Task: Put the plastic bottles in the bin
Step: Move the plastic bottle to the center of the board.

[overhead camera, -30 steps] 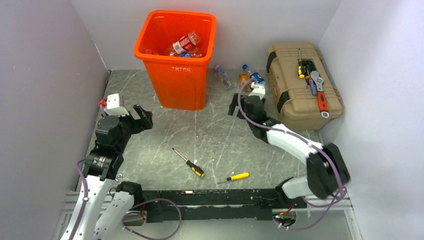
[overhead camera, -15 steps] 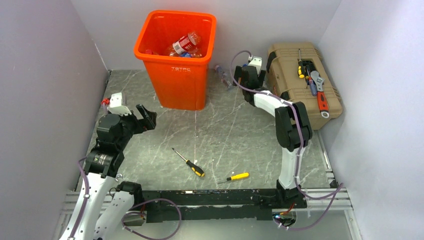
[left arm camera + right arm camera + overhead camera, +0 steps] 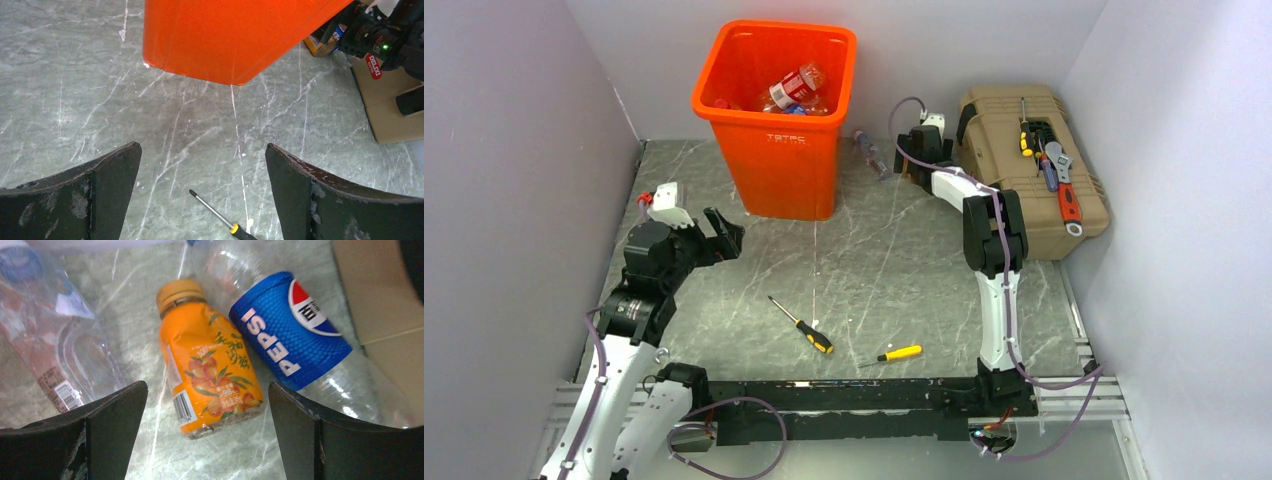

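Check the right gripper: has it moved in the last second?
Yes. The right gripper moved toward the back wall and closer to the tan toolbox, and now hangs open over the orange bottle.

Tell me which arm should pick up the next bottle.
Right. The right tool hangs open over the orange juice bottle and the Pepsi bottle beside the toolbox. The left tool, also open, sits far off, left of the bin.

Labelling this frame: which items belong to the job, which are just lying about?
Job: orange bin; binned bottles; juice bottle; Pepsi bottle; clear bottle.
Lying about: tan toolbox; wrench on it; screwdriver; second screwdriver.
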Available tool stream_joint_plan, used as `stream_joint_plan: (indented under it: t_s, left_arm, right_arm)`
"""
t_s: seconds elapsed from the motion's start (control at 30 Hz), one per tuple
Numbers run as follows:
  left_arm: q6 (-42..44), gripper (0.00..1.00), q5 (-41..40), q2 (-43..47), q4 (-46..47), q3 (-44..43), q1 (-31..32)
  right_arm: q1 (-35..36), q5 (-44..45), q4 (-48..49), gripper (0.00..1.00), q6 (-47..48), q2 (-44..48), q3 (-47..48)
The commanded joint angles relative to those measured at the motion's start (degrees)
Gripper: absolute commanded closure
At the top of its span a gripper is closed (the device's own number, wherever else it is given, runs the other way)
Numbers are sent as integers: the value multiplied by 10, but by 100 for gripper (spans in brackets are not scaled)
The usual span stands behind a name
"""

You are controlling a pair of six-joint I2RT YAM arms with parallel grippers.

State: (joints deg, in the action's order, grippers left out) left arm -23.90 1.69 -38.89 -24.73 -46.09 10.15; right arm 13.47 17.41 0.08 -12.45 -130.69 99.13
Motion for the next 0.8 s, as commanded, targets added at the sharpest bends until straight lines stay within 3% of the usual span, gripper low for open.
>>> stream_joint_plan:
  t_s: [0.0, 0.17, 0.77]
  left_arm:
    - [-11, 1, 20, -4, 17, -4, -2]
    - [-11, 1, 23, -4, 18, -3, -2]
    - [-11, 1, 26, -6, 18, -2, -2]
  right_arm:
    - [0, -27, -22, 6, -9, -8, 24]
    - [0, -29, -38, 12, -13, -18, 28]
    - [-13, -42, -83, 15, -27, -70, 93]
